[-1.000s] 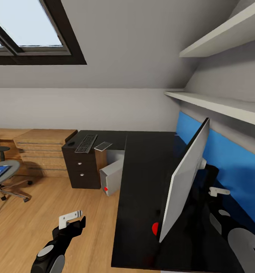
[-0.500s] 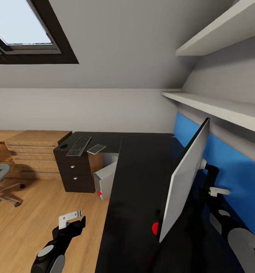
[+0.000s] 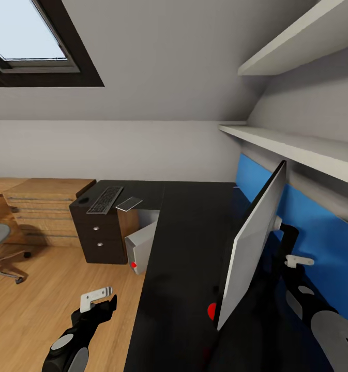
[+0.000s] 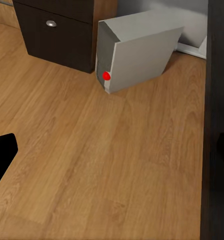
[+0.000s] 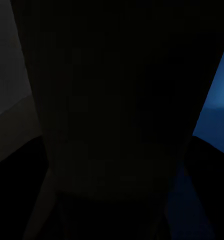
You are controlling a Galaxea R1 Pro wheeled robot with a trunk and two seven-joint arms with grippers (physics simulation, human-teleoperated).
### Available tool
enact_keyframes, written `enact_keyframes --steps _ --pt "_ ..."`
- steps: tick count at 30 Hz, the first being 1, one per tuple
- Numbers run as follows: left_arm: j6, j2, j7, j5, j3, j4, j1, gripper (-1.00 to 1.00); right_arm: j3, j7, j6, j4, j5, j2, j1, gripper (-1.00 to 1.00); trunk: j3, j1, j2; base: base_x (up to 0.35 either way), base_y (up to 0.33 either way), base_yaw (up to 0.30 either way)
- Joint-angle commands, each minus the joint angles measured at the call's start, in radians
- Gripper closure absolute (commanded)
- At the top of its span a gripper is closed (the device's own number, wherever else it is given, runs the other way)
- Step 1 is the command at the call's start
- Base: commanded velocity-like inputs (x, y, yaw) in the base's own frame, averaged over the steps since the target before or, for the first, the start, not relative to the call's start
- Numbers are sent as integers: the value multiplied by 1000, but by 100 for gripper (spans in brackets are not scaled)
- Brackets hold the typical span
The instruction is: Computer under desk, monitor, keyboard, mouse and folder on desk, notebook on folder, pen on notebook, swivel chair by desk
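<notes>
Monitor in the right tool's grasp, hovering tilted over the counter

Right tool (image 3: pixel 293 260) grips the monitor (image 3: pixel 252 235) stem; level it, then lower squarely onto the counter (image 3: pixel 186 243). Left tool (image 3: pixel 97 298) hangs open. Keyboard (image 3: pixel 105 199) waits at the far end.

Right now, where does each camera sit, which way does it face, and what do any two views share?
Head: high, facing forward across the desk and monitor; left gripper and right gripper show.
Left wrist: low, facing the floor and the computer.
Right wrist: close against a dark surface.
Shared: head and left wrist both show the computer.
</notes>
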Motion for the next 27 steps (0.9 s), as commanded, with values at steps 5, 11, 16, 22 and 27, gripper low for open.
enact_keyframes --steps 5,11,16,22,27 --pt "2 1 10 10 -2 -1 -1 -100 1 0 -4 3 -4 0 -1 100 -1 0 -1 0 0 0" --pt "2 1 10 10 -2 -1 -1 -100 1 0 -4 3 -3 0 -1 -100 -1 0 -1 0 0 0" --pt "2 1 10 10 -2 -1 -1 -100 1 0 -4 1 -4 1 -1 -100 -1 0 -1 0 0 0" --pt "3 1 10 11 -2 -1 -1 -100 1 -1 -4 2 -4 1 -1 -100 -1 0 -1 -228 0 0" --pt "3 1 10 11 -2 -1 -1 -100 0 -3 -5 1 -4 1 -1 -100 -1 0 -1 -333 0 0"
